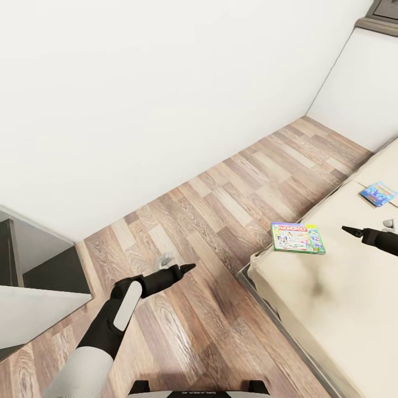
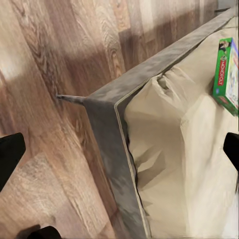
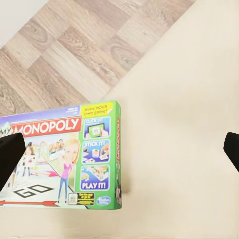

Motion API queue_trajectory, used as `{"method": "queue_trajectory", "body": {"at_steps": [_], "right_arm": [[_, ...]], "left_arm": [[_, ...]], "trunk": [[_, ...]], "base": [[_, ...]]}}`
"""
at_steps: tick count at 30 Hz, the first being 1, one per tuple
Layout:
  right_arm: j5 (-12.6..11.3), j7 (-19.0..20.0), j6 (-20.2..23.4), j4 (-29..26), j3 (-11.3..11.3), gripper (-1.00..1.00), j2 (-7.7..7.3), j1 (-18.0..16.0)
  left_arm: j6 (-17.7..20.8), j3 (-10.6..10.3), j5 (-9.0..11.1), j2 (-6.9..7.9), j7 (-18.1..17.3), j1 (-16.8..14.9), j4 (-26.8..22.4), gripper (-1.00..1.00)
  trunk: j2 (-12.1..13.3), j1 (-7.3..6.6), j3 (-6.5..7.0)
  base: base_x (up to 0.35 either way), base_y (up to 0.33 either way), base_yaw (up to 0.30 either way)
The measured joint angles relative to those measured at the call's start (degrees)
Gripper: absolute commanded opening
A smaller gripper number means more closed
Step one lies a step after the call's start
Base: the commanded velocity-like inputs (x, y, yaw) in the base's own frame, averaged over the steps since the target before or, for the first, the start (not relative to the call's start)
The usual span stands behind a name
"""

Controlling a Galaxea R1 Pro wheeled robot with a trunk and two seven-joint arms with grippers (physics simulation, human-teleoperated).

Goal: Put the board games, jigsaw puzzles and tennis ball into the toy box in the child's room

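While the right gripper [image 1: 346, 229] hovers above the low beige mattress bed [image 1: 331, 309] with jaws spread wide, the flat green-edged Monopoly board game box [image 1: 297, 237] lies just beside it near the mattress corner, untouched.

The left arm [image 1: 105, 326] has a pale grey upper sleeve, a black forearm with a white oval panel, and a tapering black pincer [image 1: 185, 268]. The right pincer [image 1: 349, 230] is black too.
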Motion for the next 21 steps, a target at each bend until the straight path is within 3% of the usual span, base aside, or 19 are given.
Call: {"method": "queue_trajectory", "body": {"at_steps": [10,21], "right_arm": [[-0.2,0.1,1.4,-1.0,-0.1,1.00,0.08,0.6],[-0.3,0.2,1.9,-1.3,-0.2,1.00,0.12,0.9]], "left_arm": [[-0.1,-1.8,1.7,-0.07,-0.1,-0.5,0.7,1.00],[-1.5,-2.1,2.3,0.23,-0.6,-0.5,4.9,1.00]], "trunk": [[0.0,0.00,0.00],[0.0,-0.02,0.00]], "base": [[0.012,0.004,0.000],[0.169,0.120,0.000]]}}
